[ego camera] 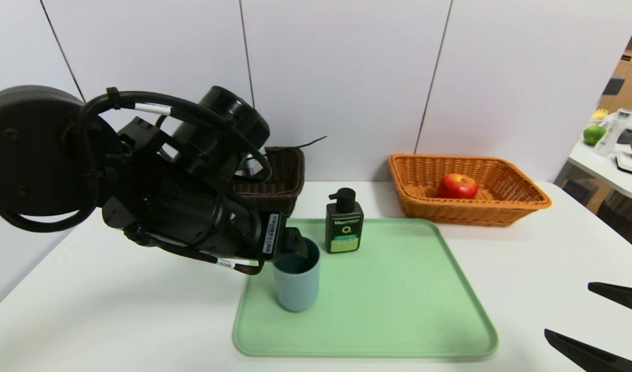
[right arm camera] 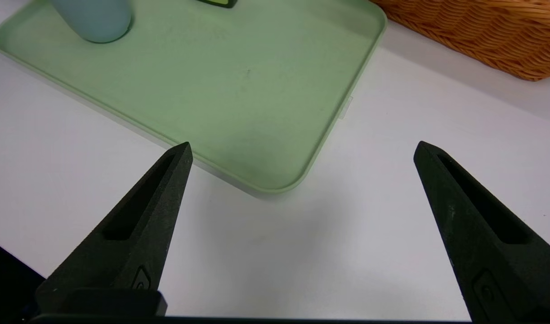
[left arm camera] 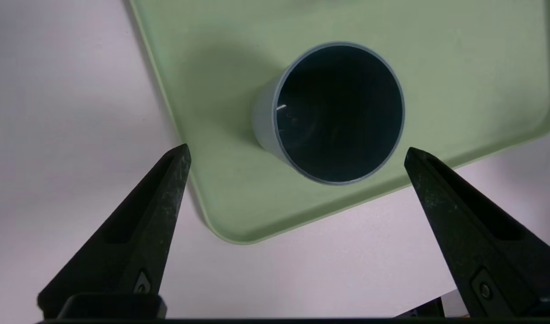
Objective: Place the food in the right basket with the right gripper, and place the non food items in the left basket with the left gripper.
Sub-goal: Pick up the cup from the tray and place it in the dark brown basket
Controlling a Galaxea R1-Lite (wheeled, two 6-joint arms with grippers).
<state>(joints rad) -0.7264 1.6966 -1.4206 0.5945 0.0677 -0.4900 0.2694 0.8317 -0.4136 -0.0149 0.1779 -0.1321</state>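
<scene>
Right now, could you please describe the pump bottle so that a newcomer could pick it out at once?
Find the pale green tray in the middle of the white table. At its far edge stands the pump bottle, upright, between the dark brown basket and the orange basket. Unlike the blue-grey cup nearer on the tray, it is black, with a pump top and a green label.

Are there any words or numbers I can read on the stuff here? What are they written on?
"Men" begins the top line on the black pump bottle; the rest is too blurred.
"O" with a small mark beside it, lower on the same label.
The green band's small print: too small to read.
The white stickers on the left arm: unreadable.
</scene>
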